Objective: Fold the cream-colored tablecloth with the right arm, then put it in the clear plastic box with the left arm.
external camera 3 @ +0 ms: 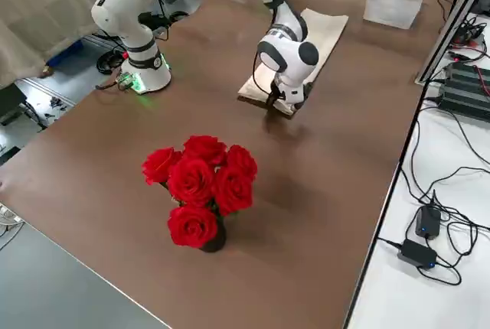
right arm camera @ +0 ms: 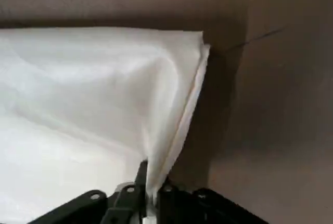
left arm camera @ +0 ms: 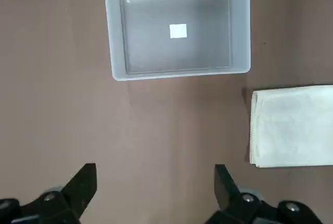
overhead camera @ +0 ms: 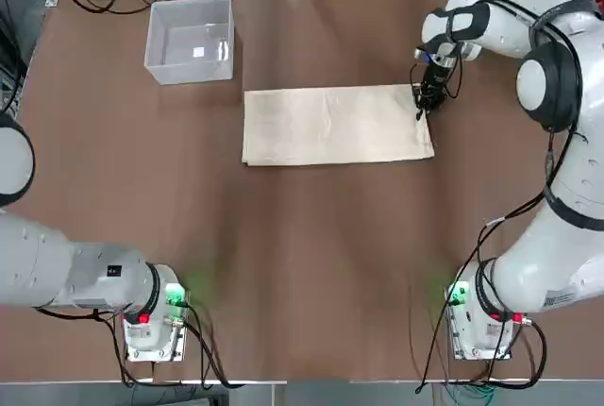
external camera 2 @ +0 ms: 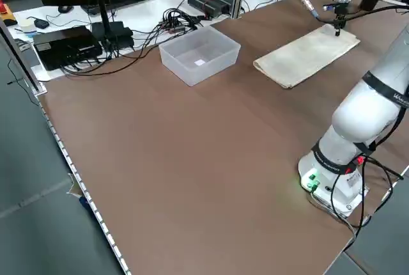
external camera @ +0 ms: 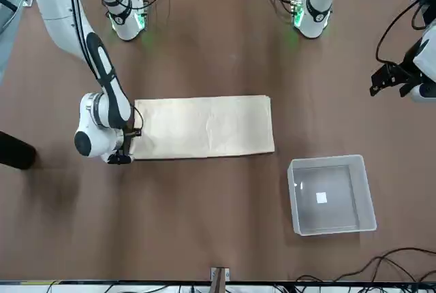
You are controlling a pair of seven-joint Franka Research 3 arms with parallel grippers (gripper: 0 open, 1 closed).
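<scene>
Now R jaws (right arm camera: 151,193) on cloth (right arm camera: 99,109) edge.

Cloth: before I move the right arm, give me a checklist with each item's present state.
1. Right gripper pinching the cloth at its short edge: ok, fabric is bunched between the fingers.
2. Cloth lying flat apart from the pinch: ok, with light creases.
3. Left gripper open and away from the cloth: ok, it is above the table.
4. Box upright with nothing inside that would block the cloth: ok.
5. Cloth small enough to fit the box: not ok, it is longer than the box.
</scene>
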